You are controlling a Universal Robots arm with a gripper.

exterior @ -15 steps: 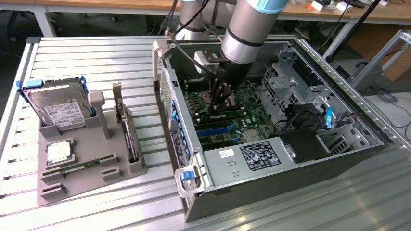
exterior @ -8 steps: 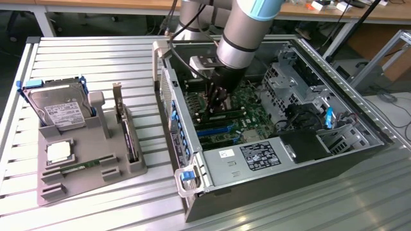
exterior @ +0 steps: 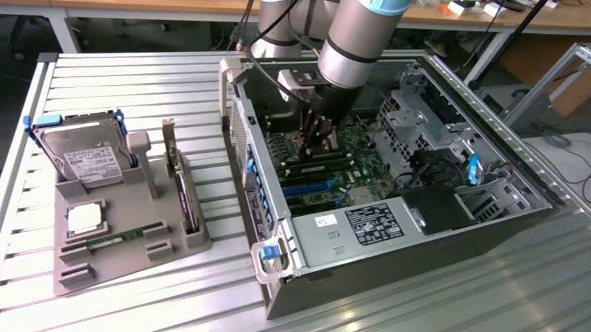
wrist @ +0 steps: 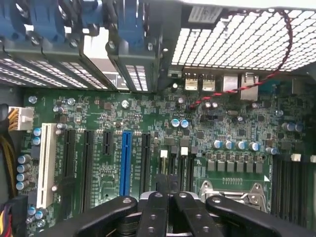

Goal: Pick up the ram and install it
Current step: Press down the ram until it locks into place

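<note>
The closed claw (exterior: pixel 319 142) hovers empty inside the computer case (exterior: pixel 517 173) above the motherboard (wrist: pixel 148 148), while a ram (exterior: pixel 115 240) lies in its holder (exterior: pixel 138 259).

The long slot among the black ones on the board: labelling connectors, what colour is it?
Blue; the slot shows best in the wrist view.

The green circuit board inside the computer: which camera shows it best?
The wrist view: the circuit board lies close, its slots and chips plain, with the gripper covering a small part. The exterior view shows it deep in the case, partly hidden by the arm.
</note>
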